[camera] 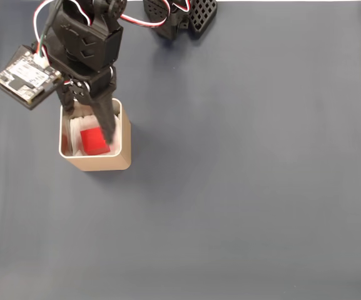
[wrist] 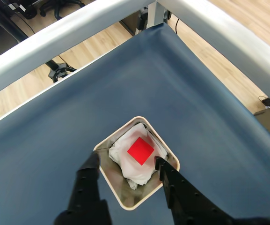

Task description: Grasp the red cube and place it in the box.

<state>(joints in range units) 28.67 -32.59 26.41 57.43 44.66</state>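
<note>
One red cube [wrist: 140,151] sits on the white lining inside the box [wrist: 171,159]; the gripper [wrist: 127,161] hangs above, jaws released (nothing held). Next, I'd judge: lift clear.

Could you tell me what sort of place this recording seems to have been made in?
Probably an office or lab: a navy-covered table with pale metal rails, wood-look flooring, and what look like chair casters. The gripper hangs over the box.
</note>
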